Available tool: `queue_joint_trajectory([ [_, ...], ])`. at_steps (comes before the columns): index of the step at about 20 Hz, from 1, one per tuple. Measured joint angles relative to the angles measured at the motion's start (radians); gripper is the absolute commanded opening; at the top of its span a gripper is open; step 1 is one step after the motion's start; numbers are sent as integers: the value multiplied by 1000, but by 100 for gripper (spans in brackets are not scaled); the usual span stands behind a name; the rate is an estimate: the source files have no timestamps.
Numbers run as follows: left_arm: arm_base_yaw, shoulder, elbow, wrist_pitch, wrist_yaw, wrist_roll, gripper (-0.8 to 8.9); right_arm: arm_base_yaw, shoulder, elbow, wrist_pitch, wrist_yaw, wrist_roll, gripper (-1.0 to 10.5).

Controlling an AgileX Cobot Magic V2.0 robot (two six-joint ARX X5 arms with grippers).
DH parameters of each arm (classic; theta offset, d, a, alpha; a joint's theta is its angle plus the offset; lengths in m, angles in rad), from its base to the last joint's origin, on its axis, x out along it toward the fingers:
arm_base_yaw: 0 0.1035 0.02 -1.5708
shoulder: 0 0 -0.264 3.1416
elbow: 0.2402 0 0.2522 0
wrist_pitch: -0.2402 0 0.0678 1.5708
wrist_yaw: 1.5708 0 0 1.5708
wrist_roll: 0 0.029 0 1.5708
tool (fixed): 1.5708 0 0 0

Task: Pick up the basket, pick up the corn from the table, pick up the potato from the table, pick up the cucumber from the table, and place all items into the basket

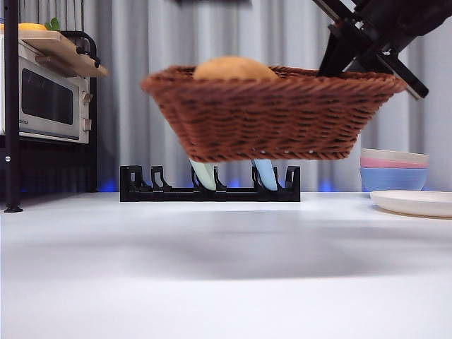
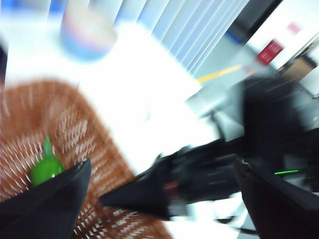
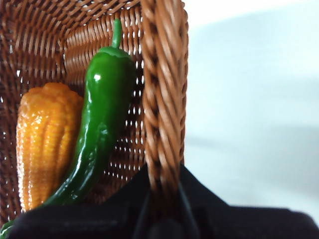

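White table (image 1: 226, 282) lies below the lifted basket (image 1: 272, 113), potato (image 1: 234, 69) peeking over its rim; left gripper (image 2: 164, 199), blurred, open, hovers near it; right gripper (image 3: 162, 219) clamps the rim beside cucumber (image 3: 102, 109) and corn (image 3: 45, 144).

Basket (image 1: 272, 116) reddish-brown woven; cucumber (image 3: 99, 119) glossy green; corn (image 3: 45, 144) orange-yellow.
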Motion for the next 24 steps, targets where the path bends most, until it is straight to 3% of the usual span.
queue_joint_trajectory([
  [2,0,-66,85,-113,1,49,476,-14,8,0,3,53,-2,-12],
  [6,-1,-154,228,-391,-1,174,475,-25,123,4,9,68,-3,-12],
  [12,-1,-280,288,-528,-2,252,475,-26,303,4,5,63,-2,-4],
  [14,-1,-299,288,-541,-2,256,475,-26,303,4,7,63,-6,88],
  [17,-2,-302,288,-571,-1,279,472,-29,303,5,4,62,-15,416],
  [18,-2,-301,288,-587,-2,287,471,-35,303,5,-1,62,-18,470],
  [21,-2,-301,288,-635,-30,325,471,-56,276,5,-27,61,-48,477],
  [24,-2,-304,288,-684,-196,384,467,-76,160,6,-55,62,-83,472],
])
